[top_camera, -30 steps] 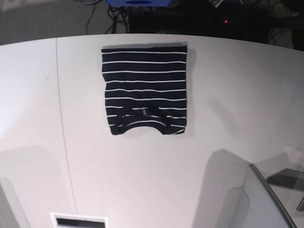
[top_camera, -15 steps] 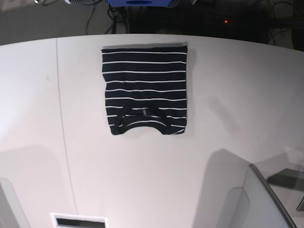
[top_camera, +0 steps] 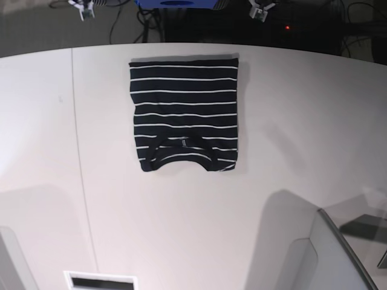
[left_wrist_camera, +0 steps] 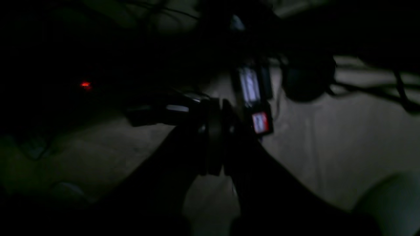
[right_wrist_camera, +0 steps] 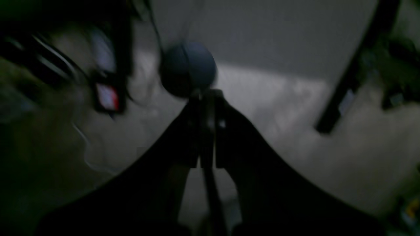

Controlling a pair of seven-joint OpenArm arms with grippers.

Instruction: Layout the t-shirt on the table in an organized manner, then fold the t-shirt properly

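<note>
The left gripper has its fingers pressed together with nothing between them, seen in the dim, blurred left wrist view over a pale floor strewn with dark cables and a small box with a red label. The right gripper is likewise closed on nothing, its dark fingers meeting below a round bluish knob; the right wrist view is also dark and soft, so finer detail cannot be made out.

In the base view, two small pale tips now show at the top edge, one at the upper left and one at the upper right, both beyond the far edge of the table. A second ago those spots held only faint slivers, so the arms have come down while staying well apart from the cloth.

The t-shirt lies flat on the table near its far edge, folded into a neat rectangle with its white stripes running across and the collar opening toward the near side. Its position and outline match the earlier frames. A thin dark seam line runs down the table to the shirt's left, and a grey arm housing fills the lower right corner.
</note>
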